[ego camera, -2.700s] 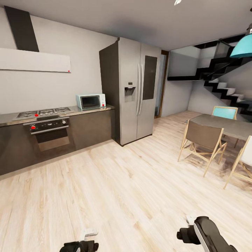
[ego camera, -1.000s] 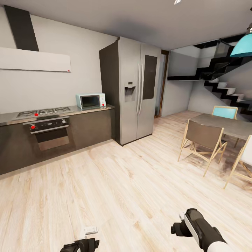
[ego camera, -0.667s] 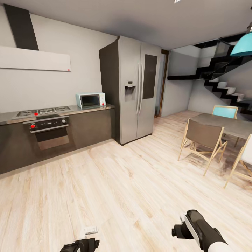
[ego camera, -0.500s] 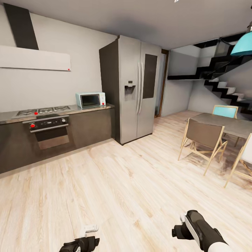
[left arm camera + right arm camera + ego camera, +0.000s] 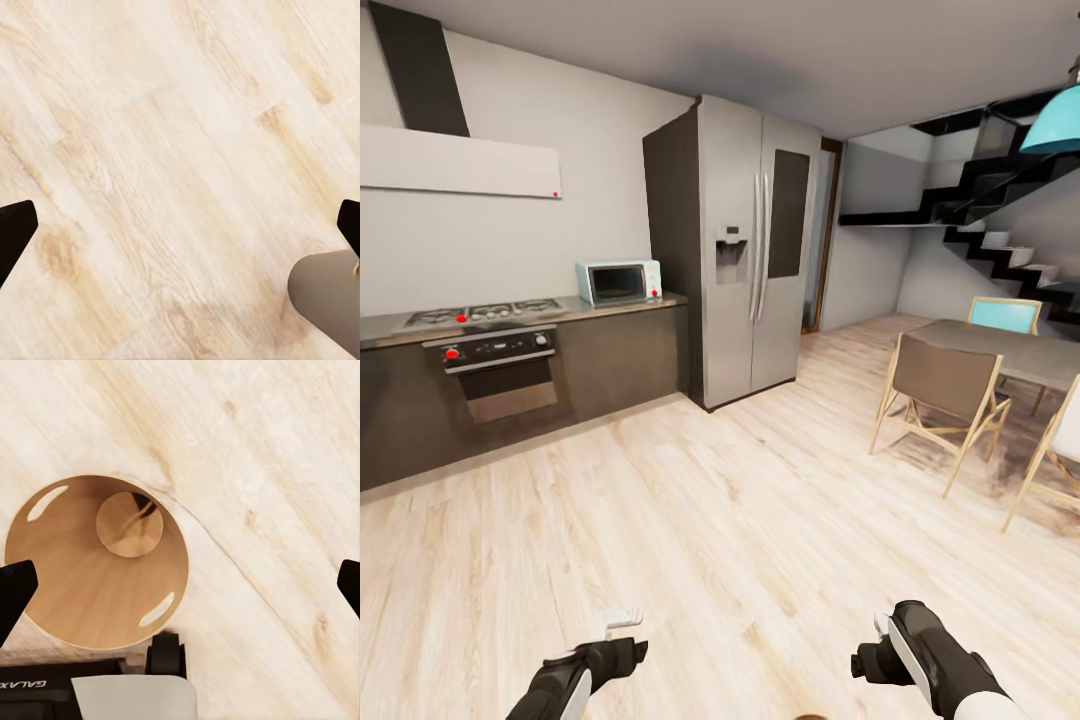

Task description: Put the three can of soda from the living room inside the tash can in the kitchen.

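Note:
The tash can [image 5: 97,562] stands on the light wood floor right under my right gripper [image 5: 180,592], seen from above with its glossy copper-brown inside and no can in it. A sliver of its rim [image 5: 810,716] shows at the lower edge of the head view, and its pale grey outside [image 5: 326,300] sits beside my left gripper [image 5: 180,232]. Both grippers are open and hold nothing. In the head view the left gripper [image 5: 622,635] and right gripper [image 5: 875,650] hang low over the floor. The three can of soda are out of view.
This is the kitchen: a grey counter with oven [image 5: 500,365] and microwave [image 5: 618,282] on the left, and a tall steel fridge [image 5: 750,250] ahead. A dining table [image 5: 1010,355] with chairs [image 5: 940,395] stands at the right, with stairs [image 5: 1010,250] behind it.
My left arm has risen further into the head view. The right arm shifted slightly left and has since held still. The camera has tipped down a little.

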Robot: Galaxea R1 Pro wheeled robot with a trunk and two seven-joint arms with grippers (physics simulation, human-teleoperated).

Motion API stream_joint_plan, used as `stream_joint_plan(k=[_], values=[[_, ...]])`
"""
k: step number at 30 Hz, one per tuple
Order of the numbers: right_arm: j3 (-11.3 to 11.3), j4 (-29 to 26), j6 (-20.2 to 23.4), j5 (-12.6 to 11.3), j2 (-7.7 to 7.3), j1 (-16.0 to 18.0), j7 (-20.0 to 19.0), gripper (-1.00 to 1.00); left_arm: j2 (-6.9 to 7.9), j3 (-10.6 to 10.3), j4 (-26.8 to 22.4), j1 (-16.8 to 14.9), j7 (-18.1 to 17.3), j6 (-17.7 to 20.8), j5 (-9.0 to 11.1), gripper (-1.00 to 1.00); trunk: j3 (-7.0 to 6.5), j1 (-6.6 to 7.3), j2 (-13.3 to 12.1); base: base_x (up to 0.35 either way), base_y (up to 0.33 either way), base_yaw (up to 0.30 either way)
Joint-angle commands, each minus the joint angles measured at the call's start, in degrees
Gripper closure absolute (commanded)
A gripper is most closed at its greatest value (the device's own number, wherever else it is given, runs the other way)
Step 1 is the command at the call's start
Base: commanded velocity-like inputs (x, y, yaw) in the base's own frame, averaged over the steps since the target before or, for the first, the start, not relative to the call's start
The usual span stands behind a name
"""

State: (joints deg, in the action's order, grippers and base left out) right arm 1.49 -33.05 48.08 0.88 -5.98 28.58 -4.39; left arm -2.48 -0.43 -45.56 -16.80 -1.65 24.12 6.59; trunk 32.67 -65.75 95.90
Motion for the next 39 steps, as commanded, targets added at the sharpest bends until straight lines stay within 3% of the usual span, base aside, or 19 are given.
stream_joint_plan(k=[1, 39], values=[[0.00, 0.00, 0.00, 0.00, -0.02, 0.01, 0.00, -1.00, -0.02, 0.00, -0.10, 0.01, -0.01, -0.01, 0.00, -1.00, 0.18, -0.23, 0.42, 0.000, 0.000, 0.000], [-0.09, 1.46, 0.00, 0.08, 0.03, -0.02, 0.00, -1.00, 0.01, -0.18, 0.33, 0.02, -0.01, -1.52, -0.09, -1.00, 7.01, -8.57, 15.66, 0.000, 0.000, 0.000]])
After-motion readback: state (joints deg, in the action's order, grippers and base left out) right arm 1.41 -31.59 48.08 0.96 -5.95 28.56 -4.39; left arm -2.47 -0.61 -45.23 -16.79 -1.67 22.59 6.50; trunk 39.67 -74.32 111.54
